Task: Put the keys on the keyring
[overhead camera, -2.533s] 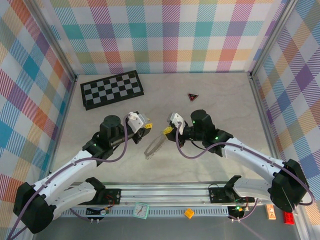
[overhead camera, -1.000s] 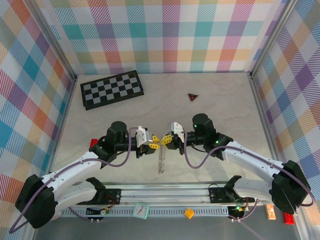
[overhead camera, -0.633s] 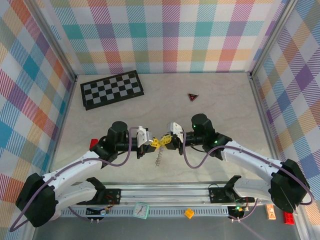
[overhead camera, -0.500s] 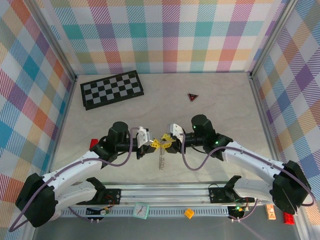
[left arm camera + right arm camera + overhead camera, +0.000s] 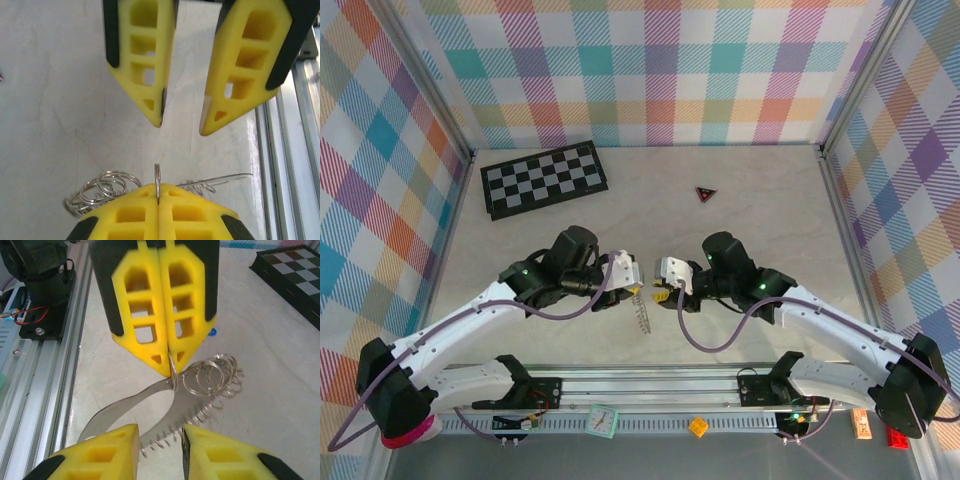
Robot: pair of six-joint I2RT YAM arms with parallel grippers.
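The left tool (image 5: 169,371) is clenched on the keyring (image 5: 127,401), which hangs just below it. The right tool (image 5: 159,442) faces it, released (the ring looks light, stiff and slippery; pinch its flat band).

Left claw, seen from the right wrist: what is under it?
The left claw, shut, pinches the keyring by a small wire ring on it. The silvery hoop spreads below it, with small wire rings beside. Behind the claw a blue bit peeks out; the claw covers the rest of it.

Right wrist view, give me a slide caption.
Left gripper pinches the keyring, open right gripper facing it.
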